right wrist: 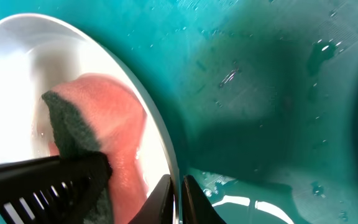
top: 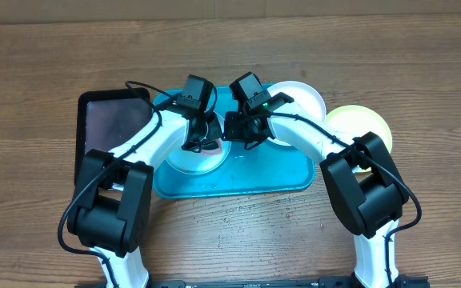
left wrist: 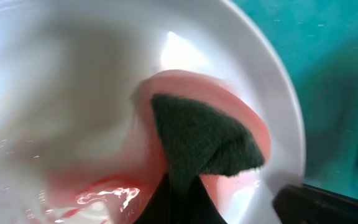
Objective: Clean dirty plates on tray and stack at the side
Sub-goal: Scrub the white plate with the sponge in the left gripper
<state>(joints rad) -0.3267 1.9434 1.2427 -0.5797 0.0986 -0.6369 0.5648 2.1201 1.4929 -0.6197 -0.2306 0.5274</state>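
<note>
Plate (right wrist: 17, 74) rim is clamped between the fingers of our right gripper (right wrist: 178, 202), while our left gripper (left wrist: 176, 208) is clenched on a sponge (left wrist: 204, 143) pressed into its reddish, wet inside. It lies on the tray (top: 238, 180) at the centre of the overhead frame. A white plate (top: 302, 100) sits at the tray's upper right, and a green plate (top: 362, 124) lies just right of that.

- The overhead view is sharp and evenly bright, with soft shadows on the tabletop (top: 38, 72).
- The left wrist view is blurred, sponge (left wrist: 197, 137) included, with white glare on the wet plate (left wrist: 55, 93).
- The right wrist view shows deep shadow and small glints on the tray (right wrist: 260, 62).
</note>
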